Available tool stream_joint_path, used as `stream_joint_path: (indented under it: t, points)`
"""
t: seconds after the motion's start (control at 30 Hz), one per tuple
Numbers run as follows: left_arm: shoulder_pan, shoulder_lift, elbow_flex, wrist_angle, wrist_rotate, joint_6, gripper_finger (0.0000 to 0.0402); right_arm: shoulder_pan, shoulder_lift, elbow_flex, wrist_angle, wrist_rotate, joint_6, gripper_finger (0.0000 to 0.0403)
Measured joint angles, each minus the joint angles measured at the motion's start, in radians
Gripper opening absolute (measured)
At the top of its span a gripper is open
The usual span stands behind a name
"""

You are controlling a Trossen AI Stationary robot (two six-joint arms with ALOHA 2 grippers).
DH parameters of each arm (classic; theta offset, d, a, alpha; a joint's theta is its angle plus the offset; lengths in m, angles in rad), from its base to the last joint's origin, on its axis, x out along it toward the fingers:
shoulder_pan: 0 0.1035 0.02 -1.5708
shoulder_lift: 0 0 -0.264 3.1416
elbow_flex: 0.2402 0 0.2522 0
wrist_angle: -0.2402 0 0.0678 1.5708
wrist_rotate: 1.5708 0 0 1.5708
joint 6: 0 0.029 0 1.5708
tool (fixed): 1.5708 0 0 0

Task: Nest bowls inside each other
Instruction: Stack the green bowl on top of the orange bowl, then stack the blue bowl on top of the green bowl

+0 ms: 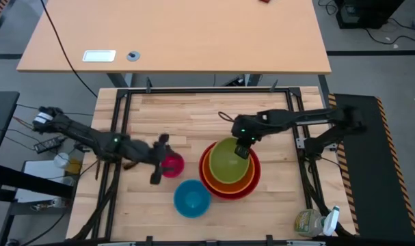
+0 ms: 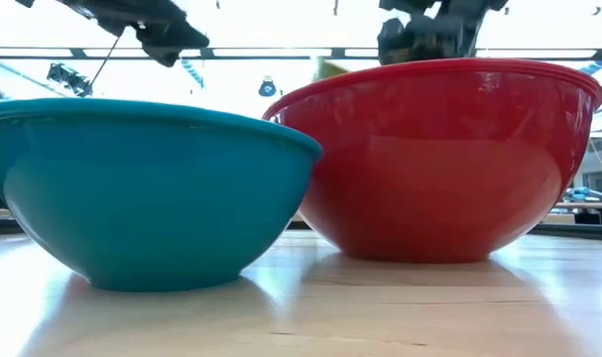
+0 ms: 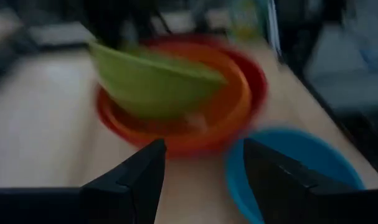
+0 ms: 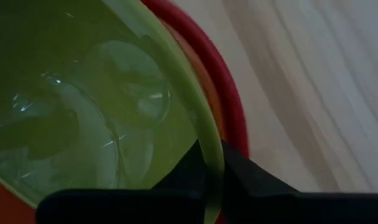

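A red bowl stands on the wooden table with an orange bowl nested in it. A green bowl sits tilted over the orange one, and my right gripper is shut on its rim. A blue bowl stands on the table near the front, left of the red one. A small pink bowl stands farther left. My left gripper hovers open near the pink bowl, with nothing between its fingers. My right gripper pinches the green bowl's rim on the bowl's far right side, one finger inside the bowl and one outside. The fingers come from above, slanting down. The bowl hangs tilted, its lower part down inside the orange bowl.
Black frame rails run along the table's left, right and far sides. A plastic bottle lies at the near right corner. A light desk stands beyond the far edge. Bare wood lies along the far half of the table.
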Motion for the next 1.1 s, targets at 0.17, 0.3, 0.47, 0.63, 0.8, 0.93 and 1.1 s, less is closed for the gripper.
stream_joint_path:
  t: [0.17,0.3,0.47,0.63,0.8,0.93,1.1]
  points:
    - [-0.081,0.157,0.17,-0.232,-0.004,-0.169,0.0219,-0.023,0.085,0.0,0.005,-0.01,-0.144,0.0055]
    - [-0.104,0.282,0.274,-0.328,-0.004,-0.262,0.0219,-0.023,0.114,0.002,0.032,-0.01,-0.181,0.0102]
    - [-0.1,0.426,0.353,-0.379,0.056,-0.359,0.0219,-0.022,0.103,0.002,0.036,-0.01,-0.182,0.0166]
    - [-0.1,0.548,0.397,-0.409,0.121,-0.401,0.0219,-0.017,0.033,0.002,0.032,0.006,-0.163,0.0213]
    - [-0.078,0.627,0.438,-0.432,0.117,-0.414,0.0219,-0.008,-0.049,0.001,0.033,0.025,-0.154,0.0239]
    - [-0.041,0.68,0.476,-0.489,0.116,-0.413,0.0219,0.004,-0.113,0.001,0.023,0.031,-0.153,0.0242]
    - [-0.011,0.736,0.495,-0.523,0.119,-0.364,0.0219,0.032,-0.171,0.001,0.005,0.086,-0.148,0.024]
